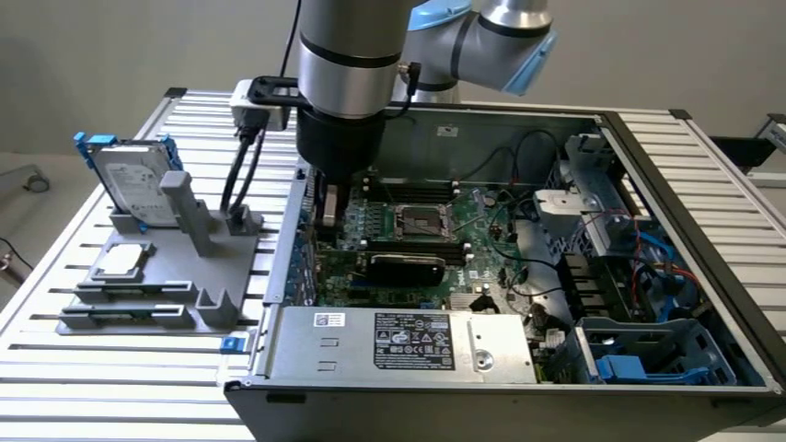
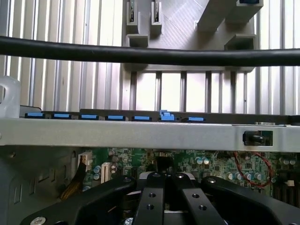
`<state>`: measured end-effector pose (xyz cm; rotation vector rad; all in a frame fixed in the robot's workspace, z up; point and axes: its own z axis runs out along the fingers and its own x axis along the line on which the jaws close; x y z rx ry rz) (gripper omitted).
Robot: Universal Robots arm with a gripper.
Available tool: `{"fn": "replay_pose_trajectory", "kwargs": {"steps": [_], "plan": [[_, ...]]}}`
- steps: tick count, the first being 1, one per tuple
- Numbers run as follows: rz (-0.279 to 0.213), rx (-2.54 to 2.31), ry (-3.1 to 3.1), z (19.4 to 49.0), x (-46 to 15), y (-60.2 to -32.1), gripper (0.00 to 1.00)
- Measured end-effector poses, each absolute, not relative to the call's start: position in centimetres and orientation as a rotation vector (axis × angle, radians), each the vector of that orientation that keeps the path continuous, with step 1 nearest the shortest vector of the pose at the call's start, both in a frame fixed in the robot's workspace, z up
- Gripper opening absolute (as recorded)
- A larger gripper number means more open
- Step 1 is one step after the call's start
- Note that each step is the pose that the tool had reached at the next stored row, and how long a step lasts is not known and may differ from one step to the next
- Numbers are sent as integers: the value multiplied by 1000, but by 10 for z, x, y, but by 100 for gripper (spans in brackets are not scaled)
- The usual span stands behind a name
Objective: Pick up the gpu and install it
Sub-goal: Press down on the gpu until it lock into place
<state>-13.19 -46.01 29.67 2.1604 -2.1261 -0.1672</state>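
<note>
The gpu (image 1: 406,268), a black rounded shroud on a green board, stands on edge on the motherboard (image 1: 485,230) inside the open computer case. My gripper (image 1: 327,217) hangs inside the case by its wall on the exterior view's left, just beyond the gpu's end and apart from the shroud. In the wrist view the black fingers (image 2: 151,199) are pressed together, so my gripper (image 2: 164,180) is shut, and I see no card between them. They hover over the green motherboard (image 2: 206,164) just inside the silver case wall (image 2: 140,133).
A grey fixture (image 1: 202,308) on the slatted table holds a silver hard drive with a blue frame (image 1: 132,182) and a small square chip (image 1: 121,261). A power supply (image 1: 406,345) fills the case front; cables and drive cages (image 1: 639,304) crowd its right side. A black cable (image 2: 140,54) crosses the wrist view.
</note>
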Motion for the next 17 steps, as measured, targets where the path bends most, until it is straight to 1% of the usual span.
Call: {"fn": "replay_pose_trajectory", "kwargs": {"steps": [17], "plan": [[-177, 2113, -2144, 297, -132, -461, 11]]}}
